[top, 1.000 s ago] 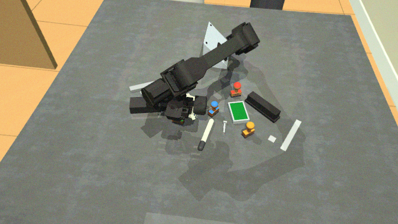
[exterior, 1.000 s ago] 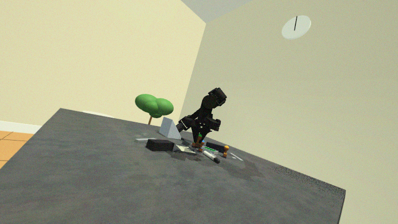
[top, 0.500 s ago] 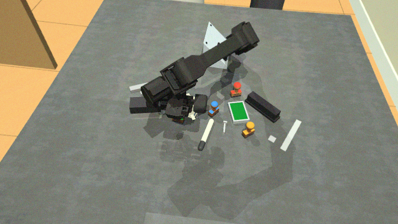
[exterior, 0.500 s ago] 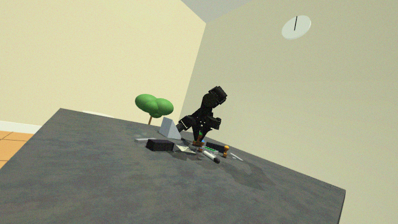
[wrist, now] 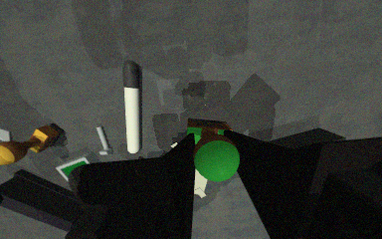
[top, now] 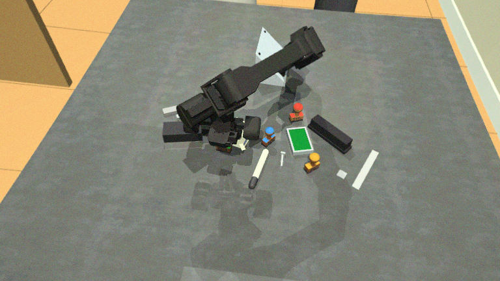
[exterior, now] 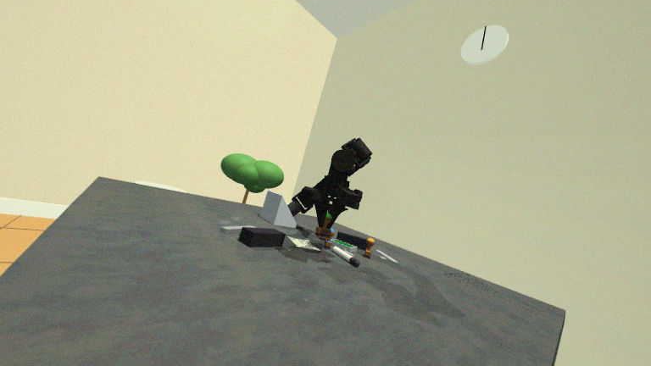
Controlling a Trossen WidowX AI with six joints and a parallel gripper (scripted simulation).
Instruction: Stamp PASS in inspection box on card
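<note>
My gripper is shut on the green-knobbed stamp. The stamp hangs upright above the bench, base down. The pale card lies flat below and is mostly hidden by the arm in the top view and by the stamp and fingers in the wrist view. Its box and any print cannot be made out. The ink pad, green in a light tray, lies to the right of the card in the top view.
A blue stamp, a red stamp and an orange stamp stand around the pad. A white marker and a small screw lie nearby. Dark blocks flank the group.
</note>
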